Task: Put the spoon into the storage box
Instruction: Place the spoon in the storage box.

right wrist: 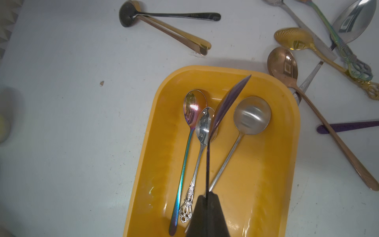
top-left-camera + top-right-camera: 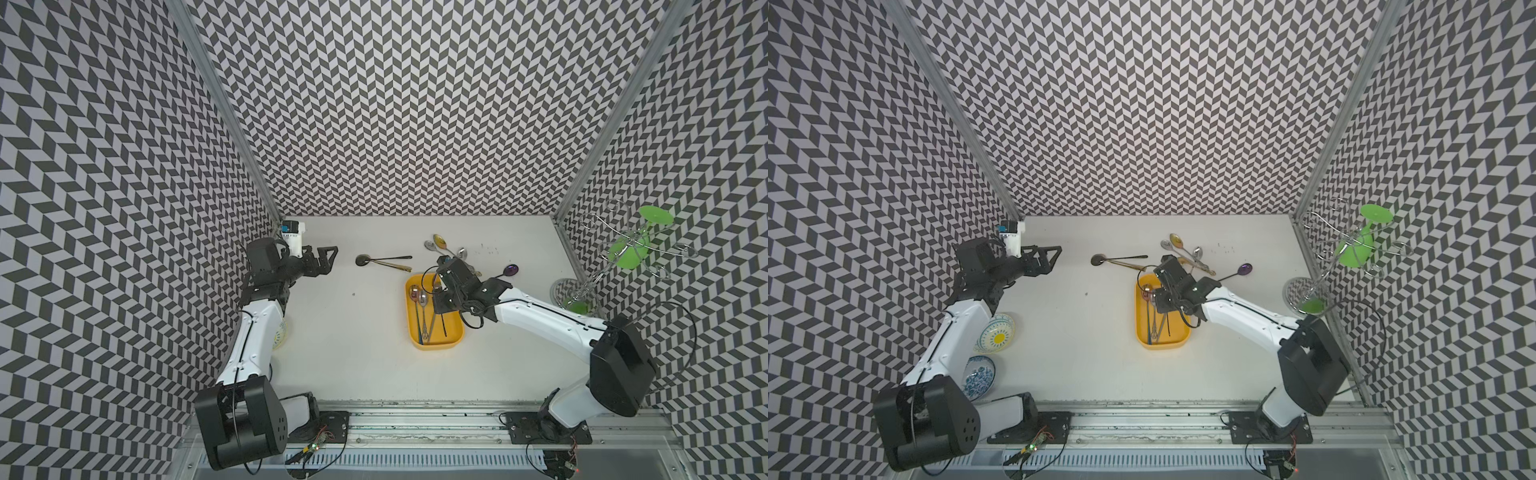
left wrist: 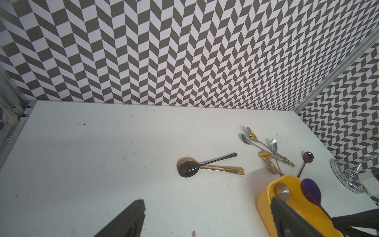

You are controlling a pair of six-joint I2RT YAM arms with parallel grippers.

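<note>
Mostly cropped right gripper (image 1: pixel 207 198), edge-on purple spoon (image 1: pixel 228 102), storage box (image 1: pixel 263 164)

Both top views hang high over the near edge of the table (image 2: pixel 353 353), looking steeply down toward the back wall (image 2: pixel 415 104) and taking in the whole scene from afar. The left wrist camera sits low, facing across the table at that wall. The right wrist camera peers straight down, close over the box (image 1: pixel 256 174) — seen in all four views.
</note>
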